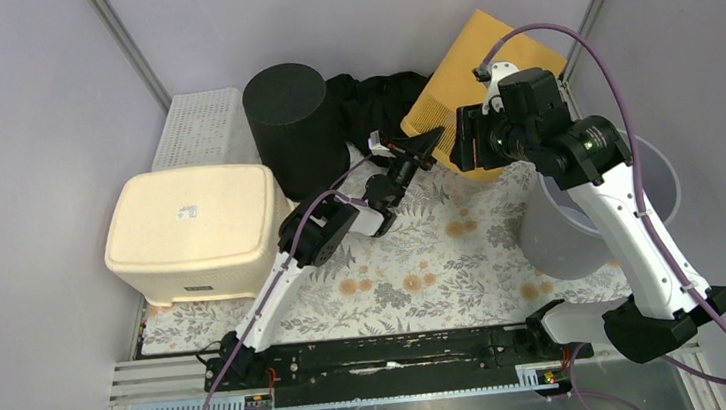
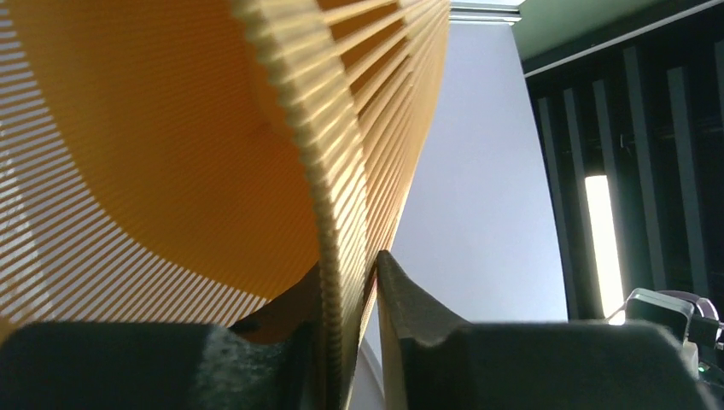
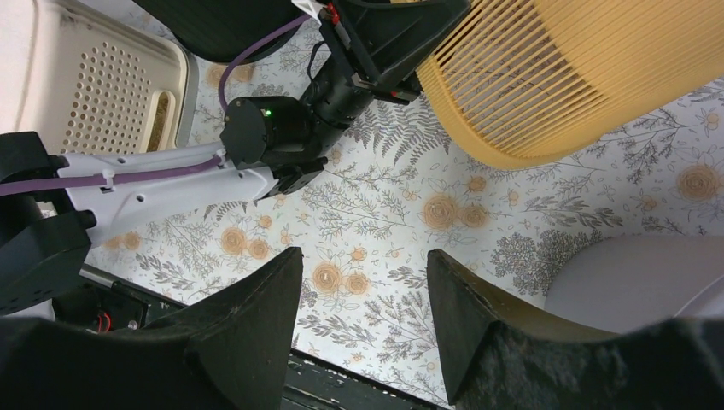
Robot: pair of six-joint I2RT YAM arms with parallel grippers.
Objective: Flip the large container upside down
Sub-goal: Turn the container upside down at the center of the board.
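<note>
Yellow basket (image 1: 485,58) sits at the back right of the counter (image 1: 424,249), which has a flower cloth on it. The basket is tipped up on a slant, not flat. Its low edge is by the left fingers (image 1: 425,144).

The left arm starts at the near left. It goes up and across to the back right, and its wrist points at the basket. In the left wrist view, the basket's thin wall (image 2: 171,154) with its many slats stands right between the left fingers (image 2: 346,273). One finger is on each side, very close to the wall. I cannot tell if they pinch it or just sit beside it.

The right arm goes up from the near right and bends over a grey bin (image 1: 573,235). Its black end is turned to the left, just beside the basket's low edge. The right fingers (image 3: 363,256) are spread apart with nothing between them. They hang over the flower cloth. Their camera looks down on the left arm and the basket's round side (image 3: 580,68).

A tall black round bin (image 1: 291,121) stands at the back, just left of the left fingers. A black cloth (image 1: 379,98) lies between that bin and the basket. A big cream box (image 1: 196,231) is on the left, and a white tray (image 1: 196,129) with holes lies behind it.
</note>
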